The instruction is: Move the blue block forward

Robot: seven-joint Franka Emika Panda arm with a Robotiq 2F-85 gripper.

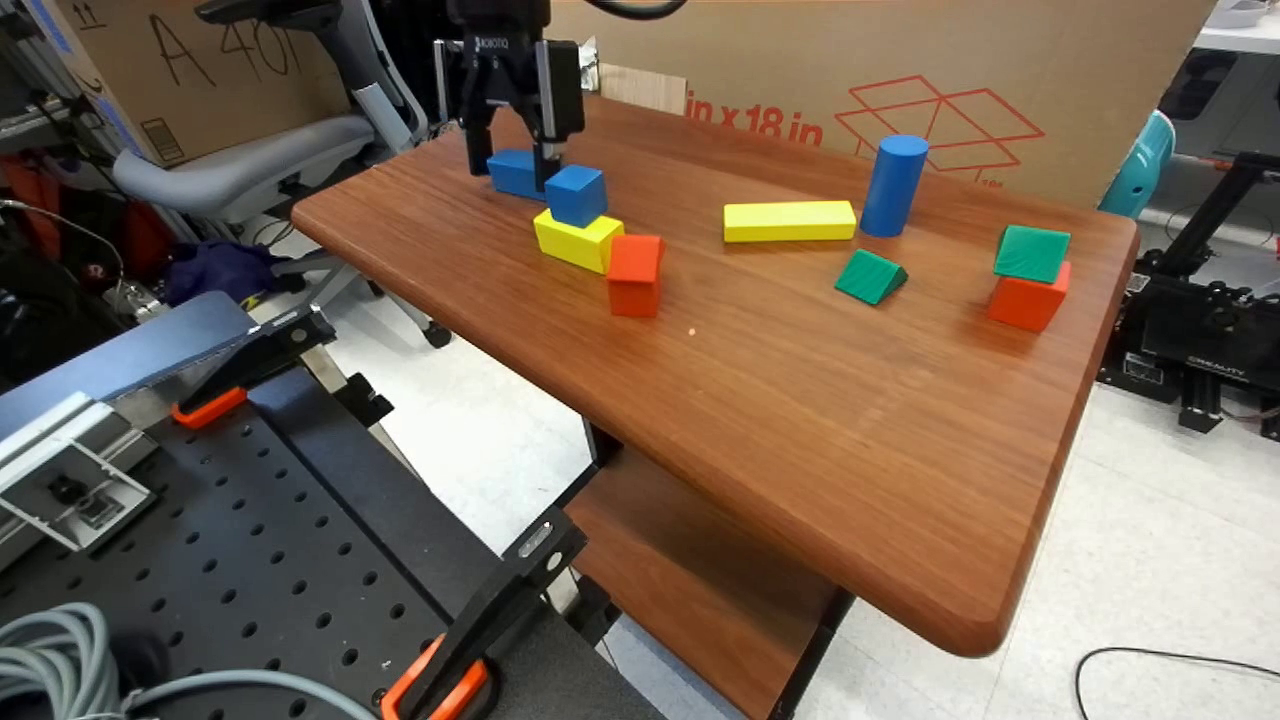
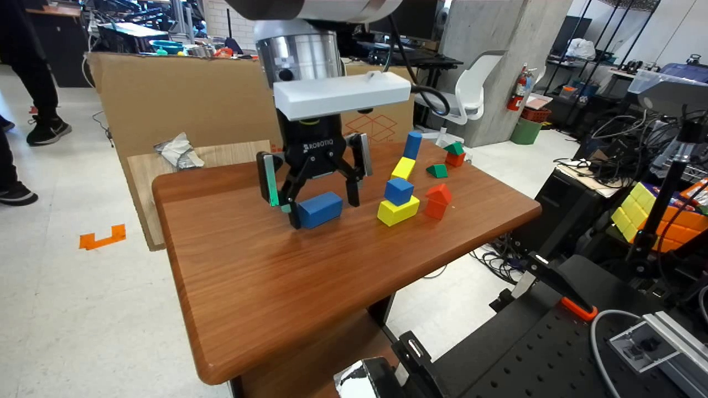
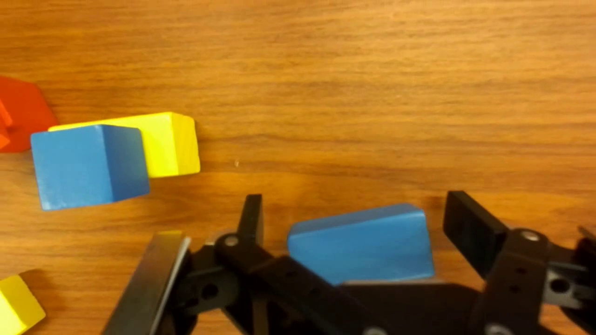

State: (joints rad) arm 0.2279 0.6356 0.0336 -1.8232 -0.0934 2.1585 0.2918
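The blue block (image 3: 363,246) lies ungrasped between the parted fingers (image 3: 470,230) of the gripper (image 2: 324,214).
Wrist view, left to right: blue cube (image 3: 88,165) on a yellow block (image 3: 167,146); 1 finger near the blue block's 9 o'clock; the blue block on the table (image 3: 396,93), long axis nearly 9 to 3; 1 finger at 3, nearer, contact unclear. Closing should pinch its 2 ends.

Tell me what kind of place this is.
Probably a robotics lab or workshop, judging by the Robotiq-marked end effector, the black perforated board and the Creality-marked machine standing on the floor.
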